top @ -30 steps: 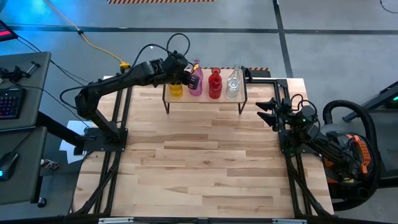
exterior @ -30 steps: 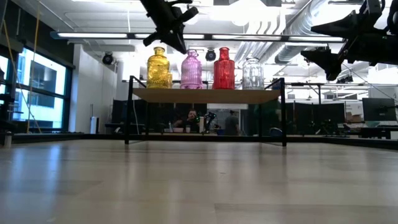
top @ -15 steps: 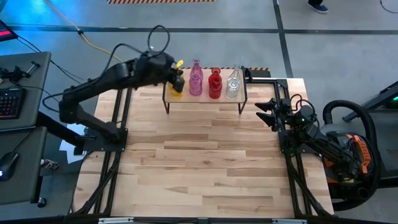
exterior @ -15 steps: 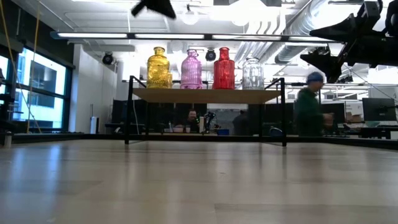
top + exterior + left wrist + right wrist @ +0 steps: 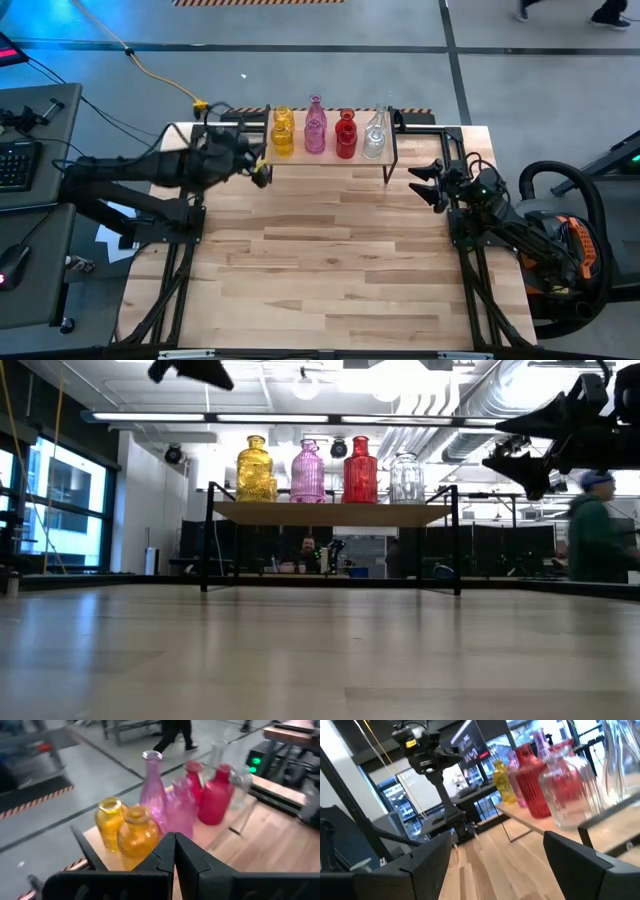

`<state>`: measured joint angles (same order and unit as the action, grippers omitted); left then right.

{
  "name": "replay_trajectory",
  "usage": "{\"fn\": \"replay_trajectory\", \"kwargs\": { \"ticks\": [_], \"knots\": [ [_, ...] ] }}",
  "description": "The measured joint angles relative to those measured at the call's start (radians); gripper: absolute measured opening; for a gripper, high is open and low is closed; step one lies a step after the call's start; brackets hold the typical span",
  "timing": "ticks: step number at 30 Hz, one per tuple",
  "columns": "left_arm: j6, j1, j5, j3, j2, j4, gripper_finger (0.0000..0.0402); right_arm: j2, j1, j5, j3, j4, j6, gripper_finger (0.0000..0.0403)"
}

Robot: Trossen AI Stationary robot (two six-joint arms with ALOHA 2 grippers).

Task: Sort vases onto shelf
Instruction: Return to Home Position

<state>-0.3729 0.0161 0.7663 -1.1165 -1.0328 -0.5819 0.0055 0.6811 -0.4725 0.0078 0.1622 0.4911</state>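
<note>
Two grippers hang empty above your table (image 5: 330,270): the left gripper (image 5: 261,170) at 11 o'clock, fingers (image 5: 162,857) pressed together, the right gripper (image 5: 424,183) at 2 o'clock, fingers (image 5: 425,865) spread wide. Farther back, at 12 o'clock, the shelf (image 5: 330,513) carries the yellow vases (image 5: 255,470), pink vases (image 5: 307,472), red vases (image 5: 360,470) and clear vases (image 5: 406,478) upright, left to right.
</note>
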Motion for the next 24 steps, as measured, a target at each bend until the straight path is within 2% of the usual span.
{"fn": "replay_trajectory", "kwargs": {
  "ticks": [5,12,20,24],
  "knots": [
    [0.122,-0.045,-0.053,0.248,0.11,0.231,0.0,0.0,0.0,0.002,0.0,-0.022,-0.03,0.0302],
    [0.113,-0.05,-0.112,0.54,0.258,0.475,0.0,0.0,0.0,0.005,0.0,-0.053,-0.048,0.0302],
    [0.217,-0.05,-0.372,0.861,0.409,0.857,0.0,-0.001,0.0,0.006,0.0,-0.02,-0.055,0.0302],
    [0.22,-0.05,-0.438,1.004,0.455,1.068,0.0,-0.001,0.0,0.006,0.0,-0.015,-0.055,0.0302]
  ]
}}
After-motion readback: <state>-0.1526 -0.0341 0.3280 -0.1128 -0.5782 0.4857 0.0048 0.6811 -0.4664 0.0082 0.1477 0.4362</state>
